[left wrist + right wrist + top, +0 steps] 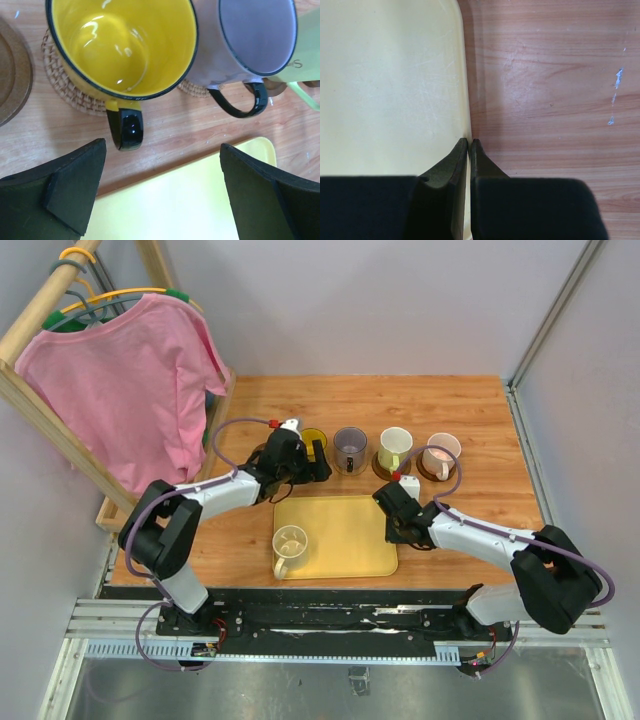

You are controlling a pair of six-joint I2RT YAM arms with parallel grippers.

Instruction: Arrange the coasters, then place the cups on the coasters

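A wooden worktop [470,420] carries the yellow tray [350,530], a pale cup [290,542] on it. Behind, the yellow cup [125,45] sits on a woven coaster [65,95]. Left pincer [162,150] gapes wide, empty, near its handle; right pincer [469,142] closed over the tray's edge.

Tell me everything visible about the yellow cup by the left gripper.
The yellow cup is a glossy, empty mug with a thin dark rim and a shiny black handle pointing toward the tray. It stands upright on a tan woven coaster, leftmost in the cup row. The purple-grey cup stands close on its right; whether they touch is unclear. The open left gripper hovers short of the handle, not touching it.
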